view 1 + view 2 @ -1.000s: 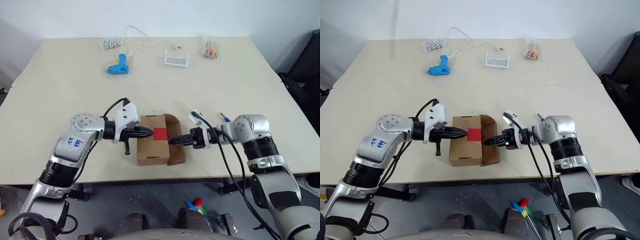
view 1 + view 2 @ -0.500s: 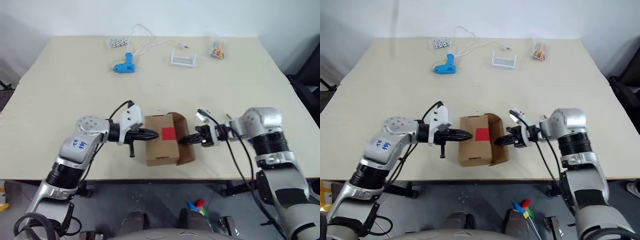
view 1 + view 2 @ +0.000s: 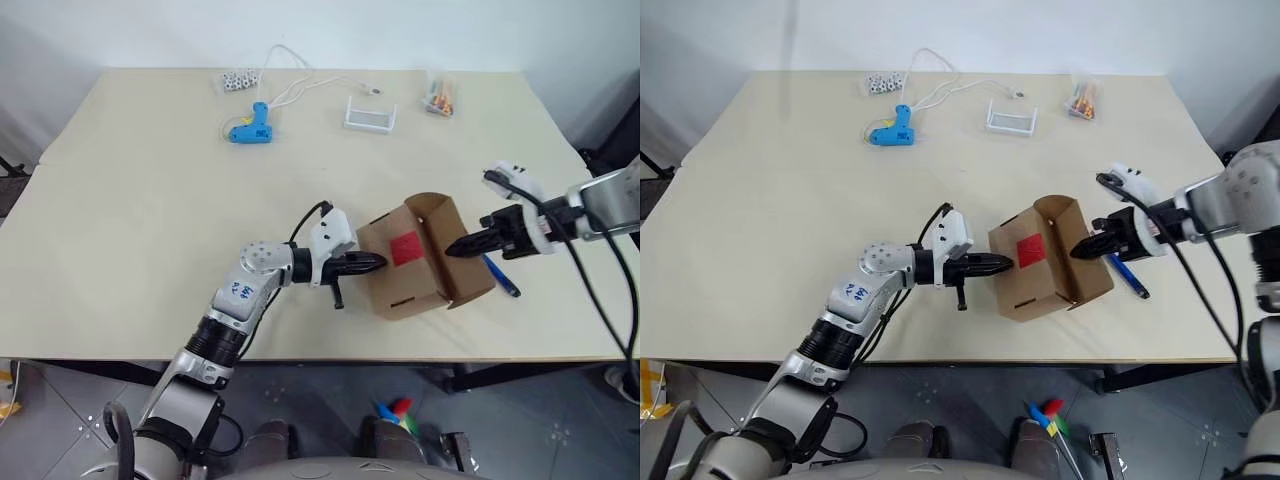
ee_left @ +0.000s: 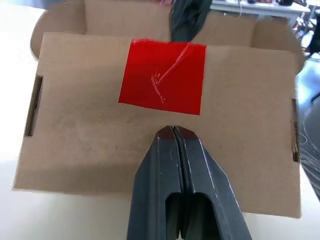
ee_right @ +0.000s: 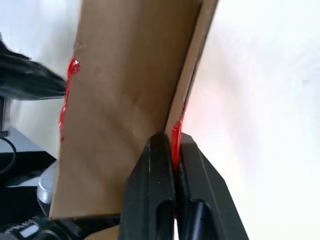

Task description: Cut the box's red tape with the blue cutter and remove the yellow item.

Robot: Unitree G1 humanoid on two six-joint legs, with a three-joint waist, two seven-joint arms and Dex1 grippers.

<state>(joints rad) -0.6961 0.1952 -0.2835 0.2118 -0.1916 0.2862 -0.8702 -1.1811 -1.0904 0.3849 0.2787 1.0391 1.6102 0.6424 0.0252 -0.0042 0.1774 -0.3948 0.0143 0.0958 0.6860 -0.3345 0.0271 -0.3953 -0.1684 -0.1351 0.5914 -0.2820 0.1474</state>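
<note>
Two grippers bracket the box point(image 3: 415, 258), which sits tilted near the front edge of the worktop point(image 3: 150, 200). Left gripper point(image 3: 372, 263): jaws clenched and empty, tips pressed against the box's near face just beside the red tape point(image 3: 404, 248), which in the left wrist view lies directly ahead of the closed fingertips point(image 4: 172, 136). Right gripper point(image 3: 456, 246): jaws pinched on the edge of the raised cardboard flap point(image 3: 447, 235), where the right wrist view shows a strip of red along the flap edge between the fingers point(image 5: 160, 150); whether that strip is part of the same tape cannot be told.

Blue cutter point(image 3: 498, 275): lies flat on the worktop just beside the box on the robot's right, below the right gripper, its long axis running diagonally toward the front edge. The right arm is plainly the nearer one; judged from this layout, fetching the cutter calls for that gripper to let go of the flap and drop toward it, closing across the slim body.

Contents: the box's interior is hidden behind its flaps, so the yellow item cannot be made out. At the far edge lie a light-blue glue gun point(image 3: 245, 130) and a small clear tray point(image 3: 369, 114), both well apart from the work.
</note>
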